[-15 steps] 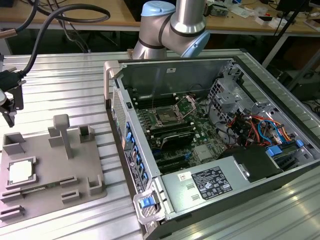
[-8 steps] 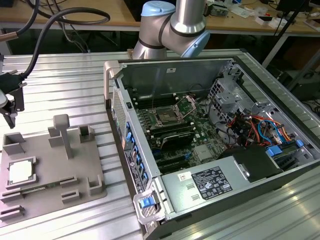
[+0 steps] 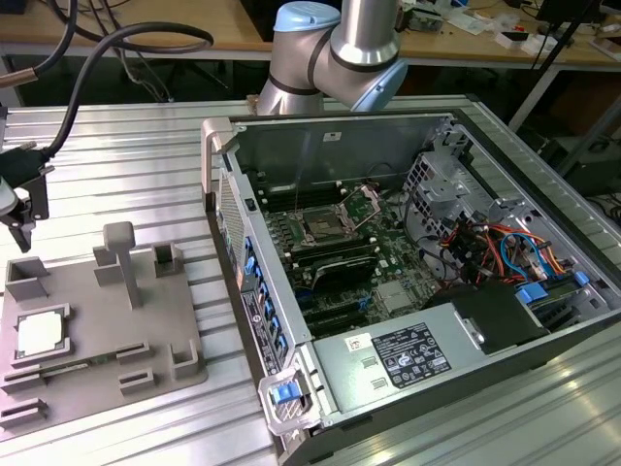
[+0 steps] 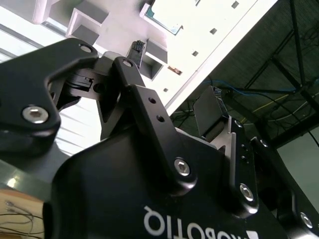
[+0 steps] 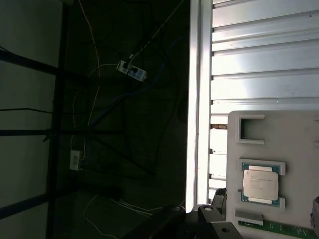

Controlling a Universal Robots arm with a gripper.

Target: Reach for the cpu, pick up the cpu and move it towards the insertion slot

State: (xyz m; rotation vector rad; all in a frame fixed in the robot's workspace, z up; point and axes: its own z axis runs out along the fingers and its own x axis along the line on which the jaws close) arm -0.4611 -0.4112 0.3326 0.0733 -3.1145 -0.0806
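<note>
Cpu [image 3: 41,333] lies flat in a shallow recess of the grey tray [image 3: 97,325], silvery top up, at the exterior view's left. In the first wrist view it [image 5: 260,183] sits between two small retaining lips, with nothing touching it. The tray rests on the ribbed metal desk [image 3: 126,146], just beside the open case [image 3: 291,146].

Gripper [image 3: 17,225] hangs at the exterior view's far left edge, near the tray's far corner, higher than the cpu and apart from it. The cpu is not in its grip. Jaws: partly open. The second wrist view gives the black linkages at close range.

Slot [image 3: 320,228] sits on the green board [image 3: 388,262] inside the case. It has a square metal frame with a dark centre, and the hinged part appears raised. It is well apart from the cpu, toward the exterior view's right, with the case wall between them.

Arm [image 3: 335,49] rises behind the case.

Progress, as a judgement:
- **Reach:** this is the step in hand, at an early stage. The gripper is near the tray but not over the chip, and there is no contact.
- **Pick-up:** not done.
- **Carry toward the slot:** not begun.
- **Left to do:** the last of the approach, the grasp and the whole transfer.
</note>
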